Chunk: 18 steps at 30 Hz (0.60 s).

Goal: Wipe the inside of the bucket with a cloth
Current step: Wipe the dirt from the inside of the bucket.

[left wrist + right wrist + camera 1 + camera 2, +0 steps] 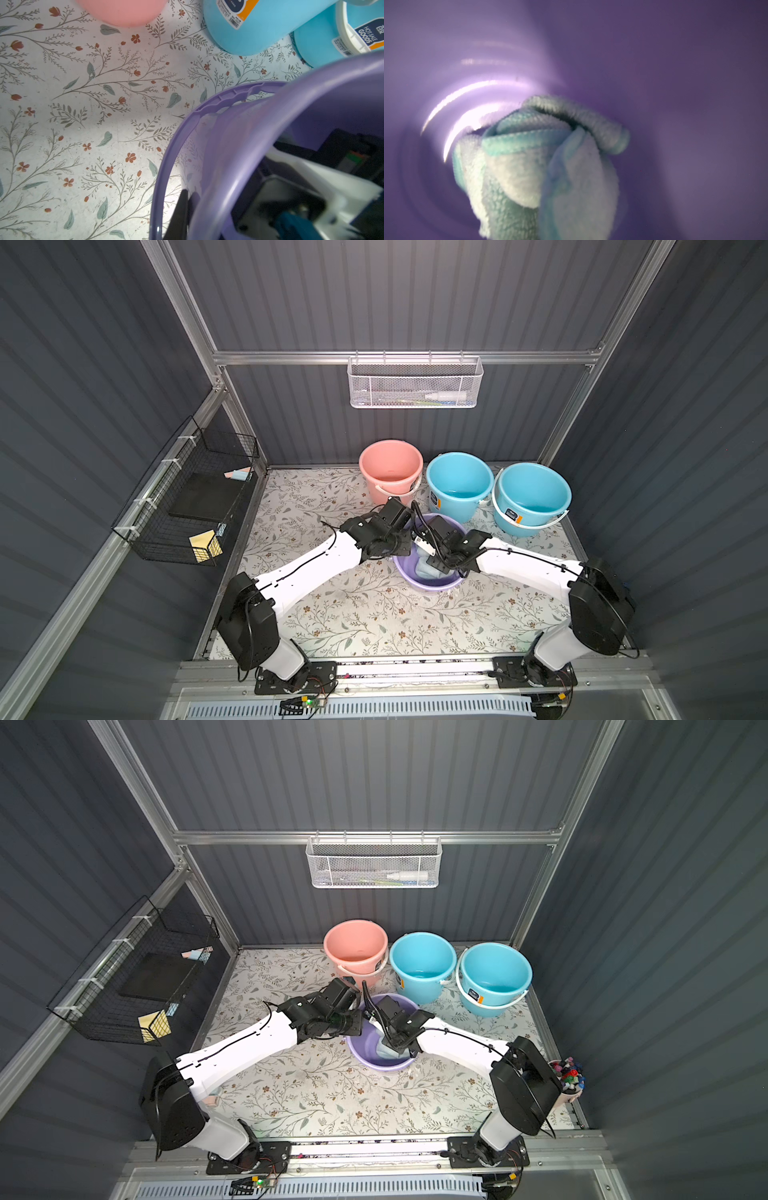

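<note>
Rumpled pale-aqua terry cloth (542,166) bunches in the closed right gripper (436,563) inside the purple bucket (432,587). The left gripper (400,546) clamps the rim. A pink bucket (390,464) and blue buckets (459,477) stand beyond.

Rumpled aqua cloth (542,166) bunched inside purple bucket (675,83).

Rumpled aqua cloth (529,162) inside purple bucket (430,585)

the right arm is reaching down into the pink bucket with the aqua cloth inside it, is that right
Not quite: the cloth is inside the purple bucket, not the pink bucket, which stands behind it by the back wall. The right wrist view shows the cloth against purple walls; both top views show the right arm reaching down into it.
</note>
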Available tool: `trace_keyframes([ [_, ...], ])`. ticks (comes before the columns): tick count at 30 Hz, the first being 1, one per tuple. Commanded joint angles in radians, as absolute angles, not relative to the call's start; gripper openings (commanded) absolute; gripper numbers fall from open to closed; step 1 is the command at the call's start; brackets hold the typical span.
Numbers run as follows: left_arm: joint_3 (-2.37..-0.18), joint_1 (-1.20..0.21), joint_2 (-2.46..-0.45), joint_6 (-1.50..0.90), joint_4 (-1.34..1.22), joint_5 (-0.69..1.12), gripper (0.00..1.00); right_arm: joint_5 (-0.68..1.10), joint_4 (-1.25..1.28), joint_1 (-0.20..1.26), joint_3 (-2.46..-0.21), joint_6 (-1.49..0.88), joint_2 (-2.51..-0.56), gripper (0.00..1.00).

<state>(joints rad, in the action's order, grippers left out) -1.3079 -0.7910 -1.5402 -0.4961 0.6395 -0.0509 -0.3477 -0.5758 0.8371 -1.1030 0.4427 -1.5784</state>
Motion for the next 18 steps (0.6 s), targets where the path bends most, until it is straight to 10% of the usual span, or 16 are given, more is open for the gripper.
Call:
trace_keyframes([
  [1, -1.342, -0.786, -1.518, -0.49, 0.686, -0.066, 0.0, -0.305, -0.852, 0.83, -1.14, 0.475, -1.562, 0.0],
  [18, -1.348, -0.787, -1.519, -0.483, 0.677, -0.061, 0.0, 0.324, -1.079, 0.823, -1.165, 0.475, -1.599, 0.0],
])
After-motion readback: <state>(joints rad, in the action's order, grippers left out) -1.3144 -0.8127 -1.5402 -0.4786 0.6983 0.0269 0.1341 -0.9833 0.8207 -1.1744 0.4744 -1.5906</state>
